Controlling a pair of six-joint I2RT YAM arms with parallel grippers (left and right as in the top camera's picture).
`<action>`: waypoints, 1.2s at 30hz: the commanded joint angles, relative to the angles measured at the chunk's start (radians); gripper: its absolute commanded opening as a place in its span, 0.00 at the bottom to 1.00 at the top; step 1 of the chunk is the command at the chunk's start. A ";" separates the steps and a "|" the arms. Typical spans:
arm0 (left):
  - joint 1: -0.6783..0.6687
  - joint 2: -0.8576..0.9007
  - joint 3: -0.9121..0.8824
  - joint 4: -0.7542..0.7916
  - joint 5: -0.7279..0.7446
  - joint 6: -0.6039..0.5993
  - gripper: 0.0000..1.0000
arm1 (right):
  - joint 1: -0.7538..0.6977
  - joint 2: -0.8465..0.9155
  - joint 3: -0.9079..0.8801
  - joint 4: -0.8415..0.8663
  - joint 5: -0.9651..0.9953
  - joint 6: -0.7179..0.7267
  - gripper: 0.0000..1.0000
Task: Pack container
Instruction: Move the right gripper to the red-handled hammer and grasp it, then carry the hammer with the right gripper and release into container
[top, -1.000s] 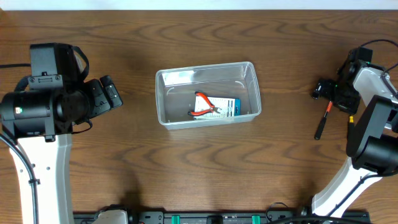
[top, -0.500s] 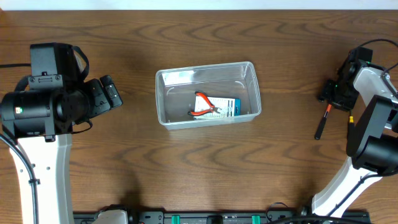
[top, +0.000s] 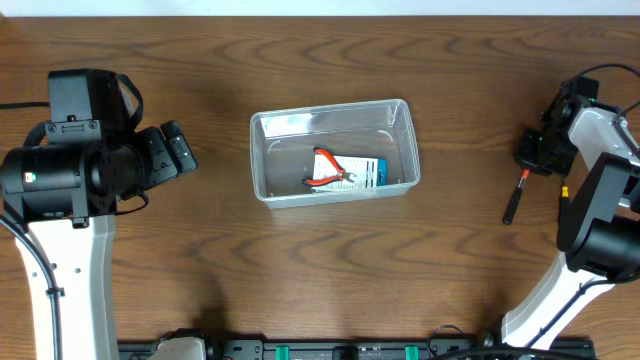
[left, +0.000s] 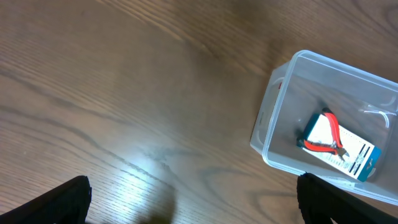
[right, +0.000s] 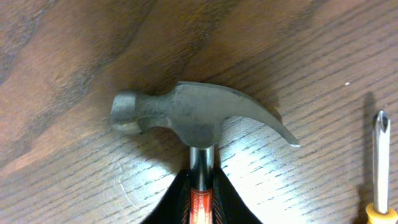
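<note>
The container (top: 330, 107) sits in the middle of the table (top: 330, 270), long side running left to right, upright and uncovered. Inside it, red-handled pliers (top: 328, 170) lie on top of a white-and-blue box (top: 366, 174), both toward the near right part of its floor. From my left wrist camera the same container (left: 273, 112) shows at the right edge, with the pliers (left: 326, 134) across the box (left: 354, 158).

My left tool (top: 172, 150) hangs over the wood well left of the container. Its fingers stand wide apart (left: 191, 186), with nothing between them.

My right tool (top: 530, 158) is far out on the right side of the table, well apart from the container. On the wrist view it is clamped together (right: 200, 180) on the neck of a hammer (right: 186, 115), just below the steel head, which lies on the wood with the claw pointing right. From overhead, the hammer's dark handle (top: 514, 200) trails toward the near edge.

A screwdriver (right: 380, 149) lies just beside the claw, apart from it, shaft parallel to the hammer's neck. After the hammer, it is the closest thing to my grip.
</note>
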 joint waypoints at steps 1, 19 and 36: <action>-0.002 0.002 -0.006 -0.002 -0.011 0.017 0.98 | 0.004 0.055 -0.010 -0.001 -0.064 0.003 0.01; -0.002 0.002 -0.006 -0.001 -0.011 0.017 0.98 | 0.389 -0.452 0.045 0.030 -0.134 -0.335 0.01; -0.002 0.002 -0.006 -0.002 -0.011 0.017 0.98 | 0.918 -0.328 0.044 0.101 -0.157 -1.025 0.01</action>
